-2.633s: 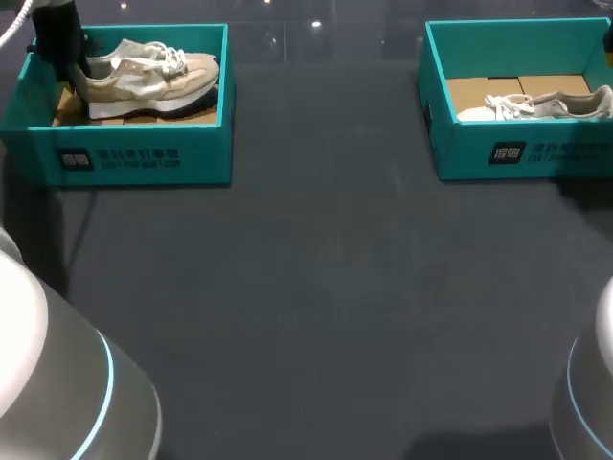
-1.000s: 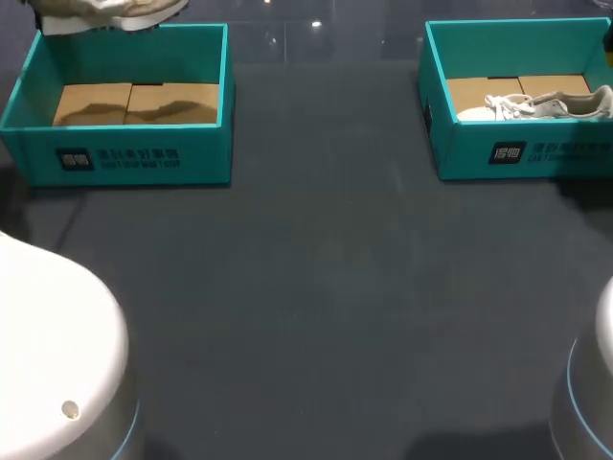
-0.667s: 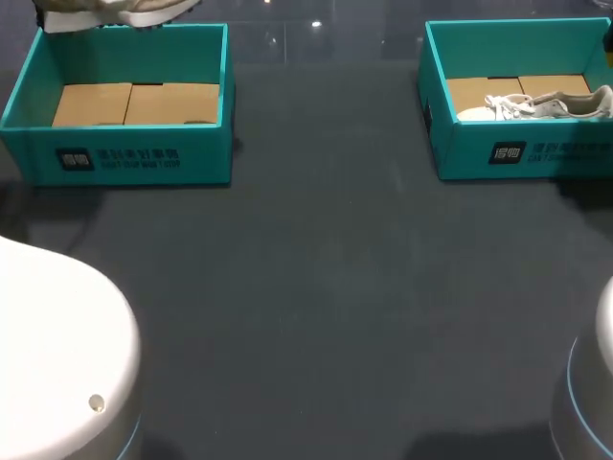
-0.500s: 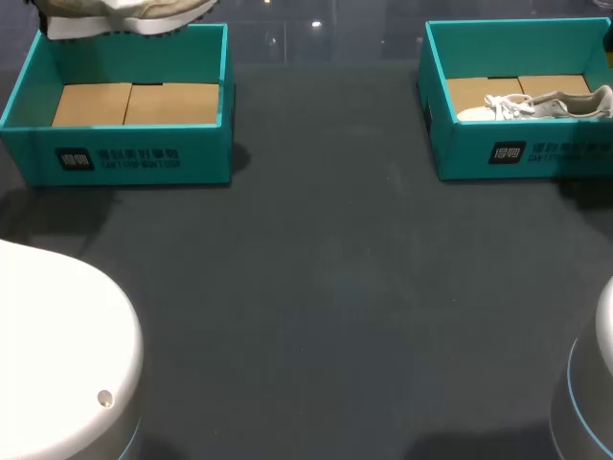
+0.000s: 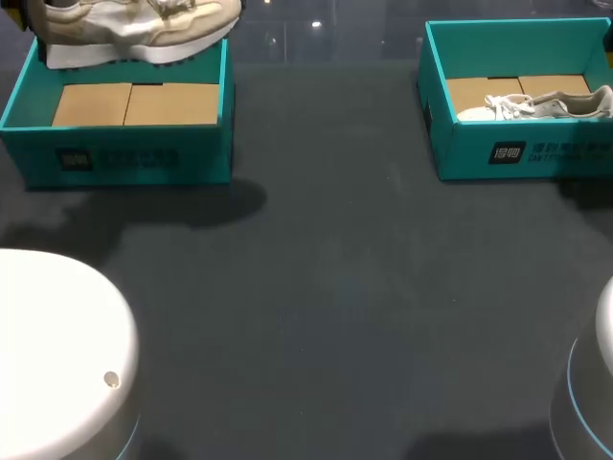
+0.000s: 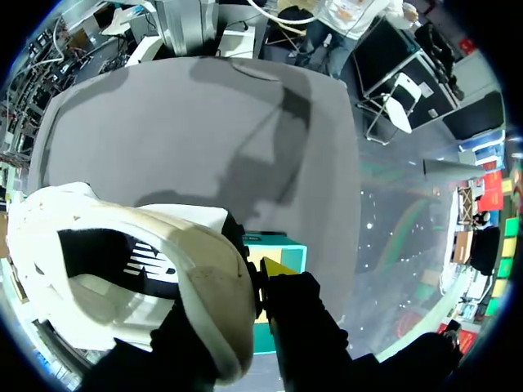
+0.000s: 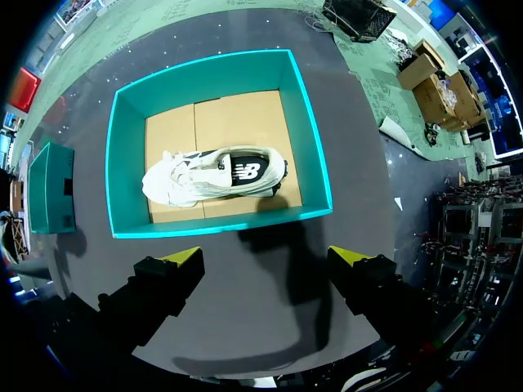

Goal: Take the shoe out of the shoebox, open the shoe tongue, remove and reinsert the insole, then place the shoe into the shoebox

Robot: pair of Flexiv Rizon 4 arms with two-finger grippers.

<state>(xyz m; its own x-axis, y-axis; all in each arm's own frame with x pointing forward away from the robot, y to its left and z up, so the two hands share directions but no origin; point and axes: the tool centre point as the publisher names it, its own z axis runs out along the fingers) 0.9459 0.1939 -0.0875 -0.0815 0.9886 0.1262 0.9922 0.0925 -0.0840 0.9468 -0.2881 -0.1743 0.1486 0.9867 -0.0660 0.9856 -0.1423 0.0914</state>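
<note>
Starting at seven o'clock on the table (image 5: pixel 335 287), the white bulk of the left arm (image 5: pixel 57 355) fills the near corner. Up at ten o'clock sits the left shoebox (image 5: pixel 124 158), teal, its two-panel cardboard floor (image 5: pixel 134 103) bare. And there is the beige sneaker (image 5: pixel 134 29), up in the air at the box's twelve o'clock, over the far wall. Its white sole faces down, the toe points to three o'clock and the heel to nine.

From the left wrist, the left gripper (image 6: pixel 249 286) has that sneaker by the heel. One yellow fingertip (image 6: pixel 276 268) presses the outside of the heel collar while the other finger goes down inside the shoe, so the claw is clamped on it. A sliver of teal box shows just past the heel.

Across the middle it is dark tabletop, with the sneaker's shadow lying in front of the left box.

Over at two o'clock stands the right shoebox (image 5: pixel 517 153), also teal. A white sneaker (image 5: pixel 536 103) stands upright on the cardboard inside, toe to nine o'clock and heel to three. The right arm (image 5: pixel 584 393) shows at five o'clock. From its wrist, the right gripper (image 7: pixel 268 261) hangs above the table just short of that box's near wall. Its fingers are spread wide and hold nothing.
</note>
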